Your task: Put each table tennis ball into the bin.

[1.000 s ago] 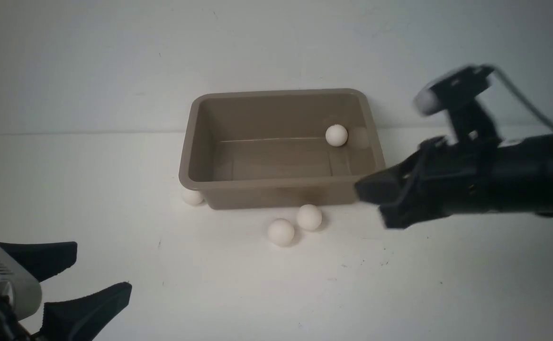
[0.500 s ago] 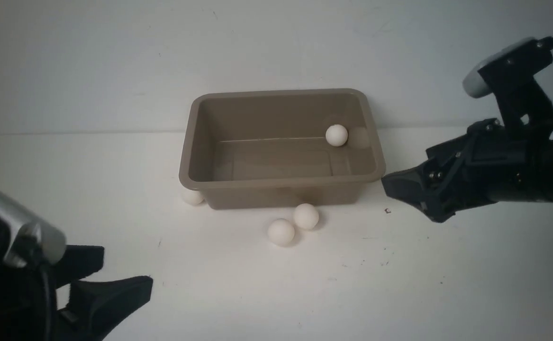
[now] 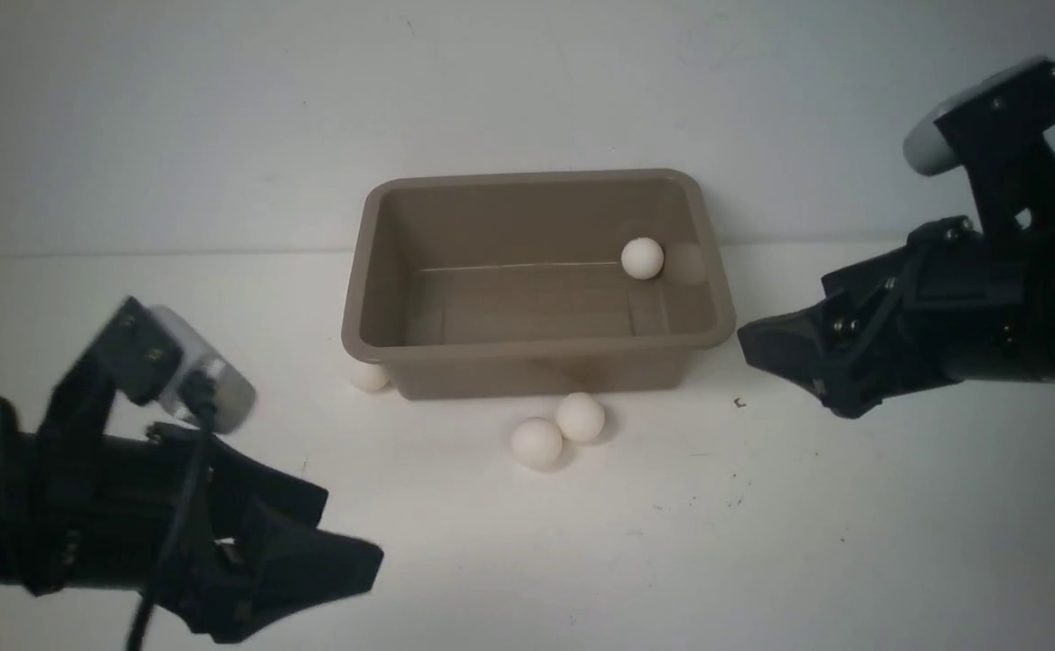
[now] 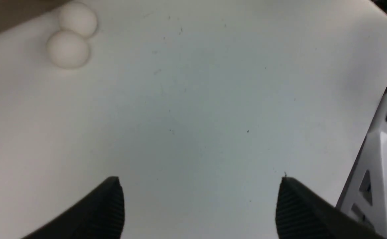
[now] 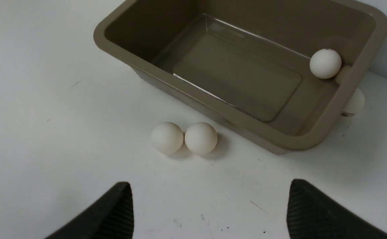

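Note:
The grey-brown bin (image 3: 536, 349) stands at mid-table with one table tennis ball (image 3: 642, 258) inside, by its far right wall. Two more white balls (image 3: 536, 443) (image 3: 580, 418) lie touching just in front of it. Another ball (image 3: 367, 376) peeks out at the bin's front left corner. My left gripper (image 3: 353, 532) hovers open and empty at the near left, short of the pair (image 4: 68, 49). My right gripper (image 3: 794, 375) is open and empty just right of the bin (image 5: 213, 107), looking at the pair (image 5: 201, 137) and the ball inside the bin (image 5: 325, 63).
A pale wall rises directly behind the bin. In the right wrist view, the ball (image 5: 354, 103) outside the bin's far corner carries a small dark mark. The table edge and a grey frame (image 4: 369, 186) show in the left wrist view.
My right gripper has pulled back to the right, away from the bin. My left arm has swung forward and right toward the two balls. The ball nearer the bin has shifted slightly left.

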Available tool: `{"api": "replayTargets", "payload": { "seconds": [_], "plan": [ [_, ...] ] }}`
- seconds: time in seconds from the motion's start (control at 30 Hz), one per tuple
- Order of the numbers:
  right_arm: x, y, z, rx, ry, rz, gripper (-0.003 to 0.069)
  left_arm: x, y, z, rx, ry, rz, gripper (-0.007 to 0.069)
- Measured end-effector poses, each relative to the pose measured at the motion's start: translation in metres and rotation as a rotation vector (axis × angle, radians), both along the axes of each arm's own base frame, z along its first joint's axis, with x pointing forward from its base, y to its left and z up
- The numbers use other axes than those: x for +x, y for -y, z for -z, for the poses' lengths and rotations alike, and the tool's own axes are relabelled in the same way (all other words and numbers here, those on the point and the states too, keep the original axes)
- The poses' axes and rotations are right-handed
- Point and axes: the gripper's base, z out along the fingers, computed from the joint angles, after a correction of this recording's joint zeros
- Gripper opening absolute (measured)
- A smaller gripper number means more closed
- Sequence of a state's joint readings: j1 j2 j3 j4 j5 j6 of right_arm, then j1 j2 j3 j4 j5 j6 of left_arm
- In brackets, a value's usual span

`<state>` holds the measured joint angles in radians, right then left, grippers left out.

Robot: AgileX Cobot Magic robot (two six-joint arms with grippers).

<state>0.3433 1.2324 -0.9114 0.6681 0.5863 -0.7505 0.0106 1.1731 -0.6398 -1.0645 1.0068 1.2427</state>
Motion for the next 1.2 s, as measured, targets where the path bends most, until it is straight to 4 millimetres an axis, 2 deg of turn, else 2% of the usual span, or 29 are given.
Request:
{"api": "replayTargets", "payload": {
  "seconds": [0.13, 0.2, 0.3, 0.43, 0.6, 0.87, 1.0, 1.2],
  "plan": [
    [-0.001, -0.001, 0.0, 0.012, -0.012, -0.002, 0.0558, 0.003, 0.018, 0.018, 0.163, -0.022, 0.028, 0.0543],
    [-0.001, -0.001, 0.0, 0.018, -0.014, -0.001, 0.0558, 0.004, 0.023, 0.02, 0.201, -0.007, 0.017, 0.0535],
    [-0.001, -0.001, 0.0, 0.027, -0.016, 0.0, 0.0558, 0.015, 0.036, 0.027, 0.255, 0.044, -0.087, 0.0513],
    [-0.001, -0.002, 0.0, 0.028, -0.018, -0.001, 0.0558, 0.036, 0.042, 0.036, 0.271, 0.038, -0.15, 0.051],
    [-0.001, -0.002, 0.0, 0.031, -0.019, 0.0, 0.0558, 0.053, 0.054, 0.044, 0.303, 0.043, -0.095, 0.051],
    [-0.001, -0.002, 0.0, 0.031, -0.021, -0.001, 0.0556, 0.097, 0.078, 0.052, 0.26, 0.065, -0.052, 0.0499],
    [-0.001, -0.002, 0.0, 0.03, -0.02, -0.001, 0.0556, 0.107, 0.084, 0.058, 0.227, 0.049, -0.063, 0.0499],
    [-0.001, -0.002, 0.0, 0.017, -0.007, -0.013, 0.0535, 0.113, 0.089, 0.08, 0.232, 0.003, -0.057, 0.0499]
  ]
}}
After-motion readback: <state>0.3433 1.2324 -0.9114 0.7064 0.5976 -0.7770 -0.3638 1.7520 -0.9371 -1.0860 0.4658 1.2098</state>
